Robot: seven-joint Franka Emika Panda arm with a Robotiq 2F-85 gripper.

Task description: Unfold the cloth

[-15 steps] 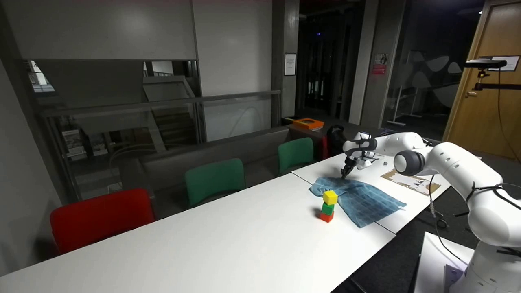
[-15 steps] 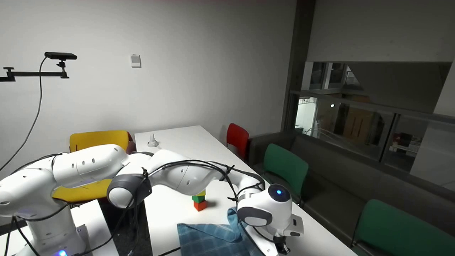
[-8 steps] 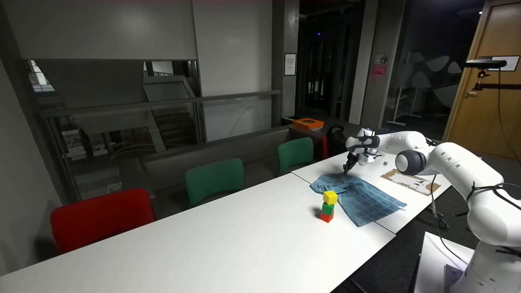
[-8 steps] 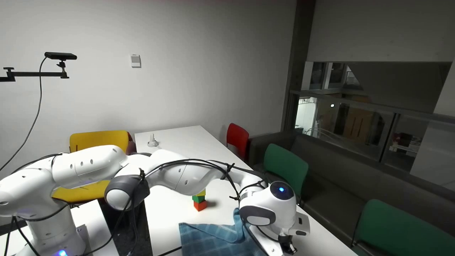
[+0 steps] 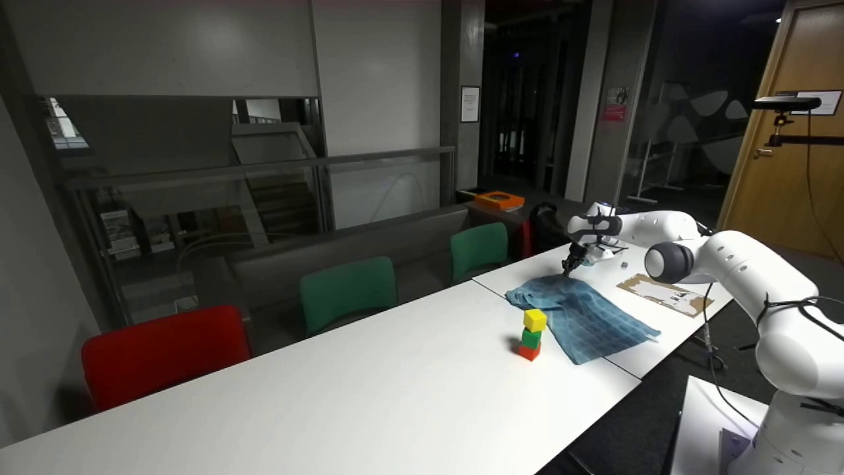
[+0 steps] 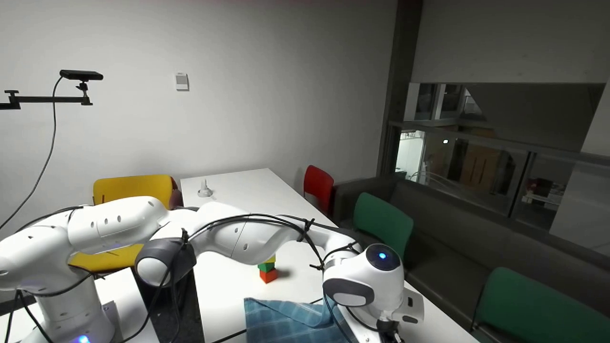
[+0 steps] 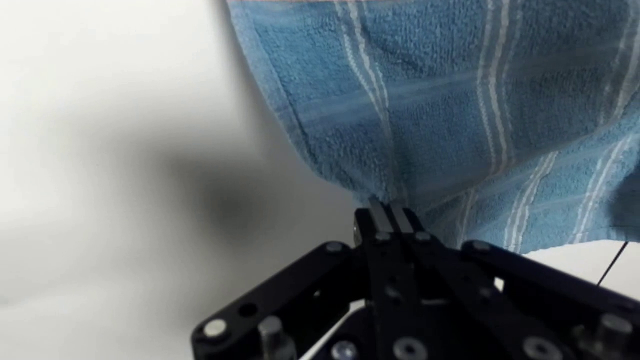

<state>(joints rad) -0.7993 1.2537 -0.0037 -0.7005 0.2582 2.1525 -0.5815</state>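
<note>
Rising at the back of an exterior view was a pale wall (image 6: 276, 105). Before it ran the long white table (image 6: 248, 188), crossed by a dark seam (image 5: 488, 289). A dark sofa (image 6: 457, 247) stretched along one side, with a red chair (image 5: 165, 356), a green chair (image 5: 349, 293) and a second green chair (image 5: 480, 251) set at that edge of the table; a yellow chair (image 6: 133, 186) stood on the opposite side. The white robot arm (image 5: 752, 264), seen in both exterior views, reached from that side out over the table.

The cloth (image 5: 590, 323), blue with pale lines, lay on the table across the seam. Much of it was spread, but one strip was doubled over on the rest, partly hidden behind the arm in an exterior view. Near the cloth, and apart from it, a brown-and-white sheet (image 5: 666, 295) lay flat.

The gripper (image 7: 389, 212) was clenched in the wrist view, its fingers (image 7: 379, 220) pressed together on a small pinch of the cloth's edge. That edge was lifted off the table there, and a blurred shadow (image 7: 225, 205) fell beside it.

Near the cloth, yet apart from it, three blocks stood in an upright stack: yellow block (image 5: 535, 320) on top, green block (image 5: 531, 338) in the middle, red block (image 5: 529, 352) at the bottom. Smallest was a grey item (image 5: 624, 264) near the sheet, too small to make out.
</note>
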